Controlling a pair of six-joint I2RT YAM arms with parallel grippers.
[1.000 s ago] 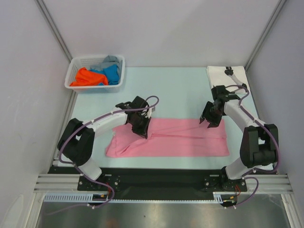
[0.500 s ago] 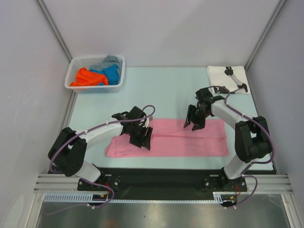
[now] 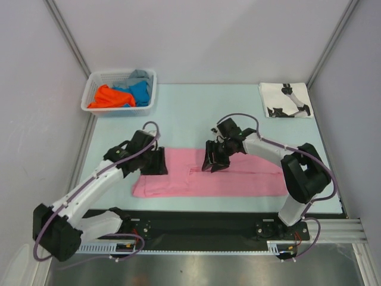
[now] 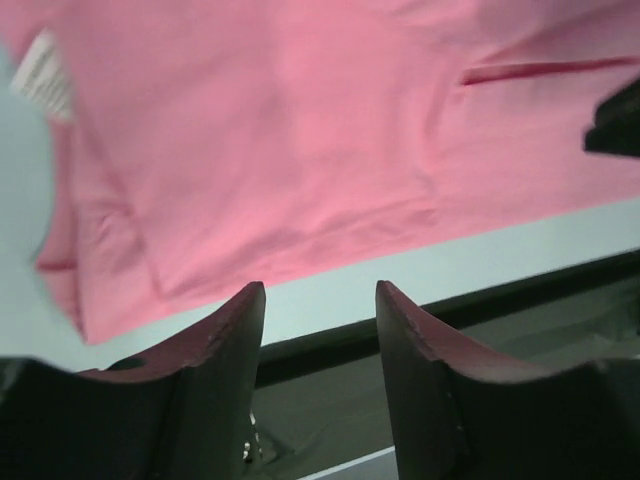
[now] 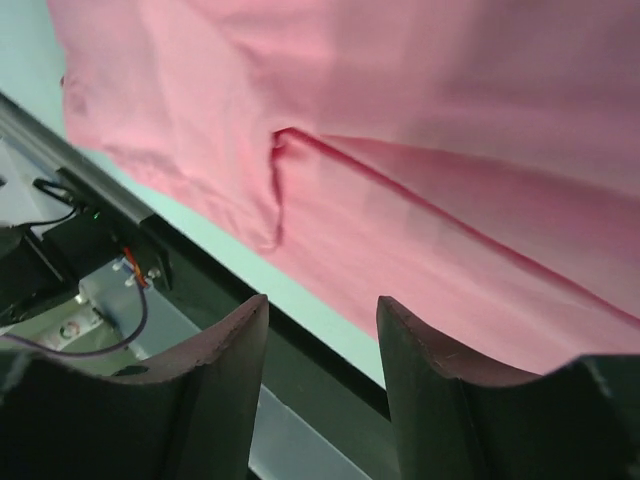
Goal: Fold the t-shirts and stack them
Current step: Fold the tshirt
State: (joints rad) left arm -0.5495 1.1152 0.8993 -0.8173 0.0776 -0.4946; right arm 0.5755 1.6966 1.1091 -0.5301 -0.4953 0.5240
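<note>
Left pincer point(image 3: 157, 164), right pincer point(image 3: 212, 167) agape, one pink t-shirt point(image 3: 244, 180)

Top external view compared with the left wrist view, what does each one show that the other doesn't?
Only top external: the white basket and the white printed t-shirt at the far corners. Only left wrist: the left claw open and empty, and a small white patch at the cloth's edge. Both: the pink t-shirt lying flat on the table.
</note>
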